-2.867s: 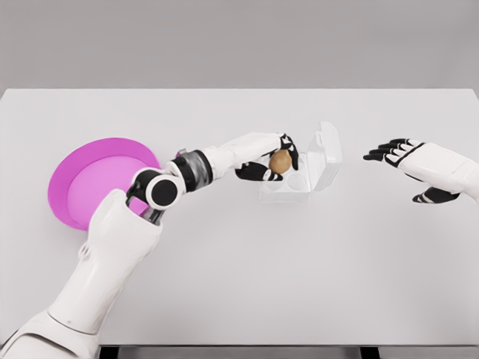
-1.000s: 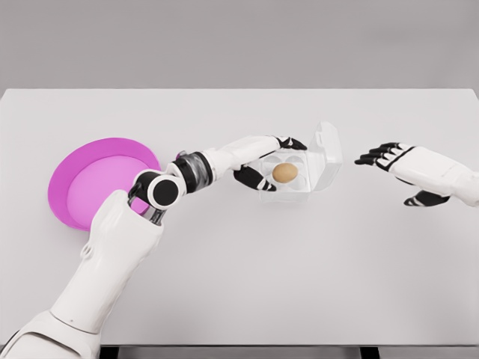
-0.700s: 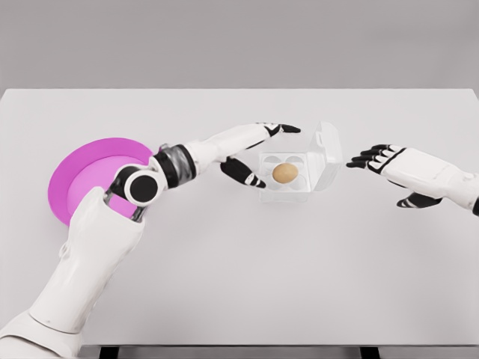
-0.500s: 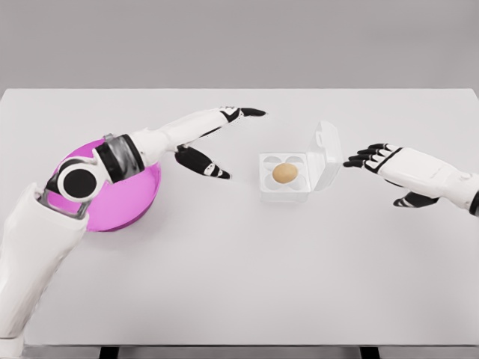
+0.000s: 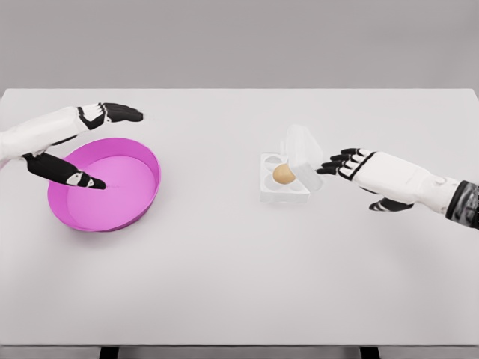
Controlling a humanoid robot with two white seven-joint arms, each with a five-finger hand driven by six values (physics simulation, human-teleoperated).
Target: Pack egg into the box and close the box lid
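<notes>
Brown egg (image 5: pixel 283 174) sits inside the clear plastic box (image 5: pixel 284 185) as the right hand (image 5: pixel 358 166), fingers spread and empty, nudges its half-raised lid (image 5: pixel 301 146), which wants a gentle, even push down.
</notes>
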